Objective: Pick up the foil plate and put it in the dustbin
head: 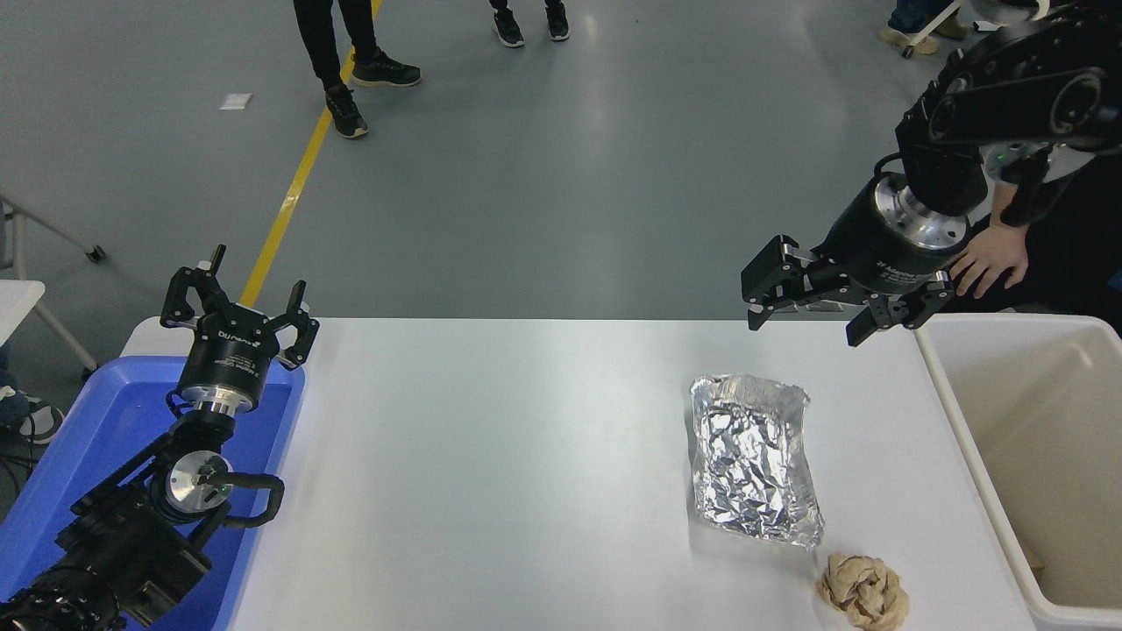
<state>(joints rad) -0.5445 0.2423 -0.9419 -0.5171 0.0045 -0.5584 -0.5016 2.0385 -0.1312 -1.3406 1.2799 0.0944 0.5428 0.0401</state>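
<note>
The foil plate (754, 460), shiny crinkled silver with a raised rim, lies flat on the white table (491, 473) right of centre. Above the table's far edge, beyond the plate and clear of it, my right gripper (806, 322) hangs open with nothing between its fingers. The dustbin (1034, 456), a large cream bin with a thick rim, stands against the table's right side. My left gripper (237, 320) is parked open over the table's left side.
A crumpled tan paper ball (863, 590) lies just in front of the foil plate. A blue tray (96, 438) sits under the left arm. A person's hand (986, 261) rests behind the right gripper, near the bin's far rim. People's legs stand on the floor beyond.
</note>
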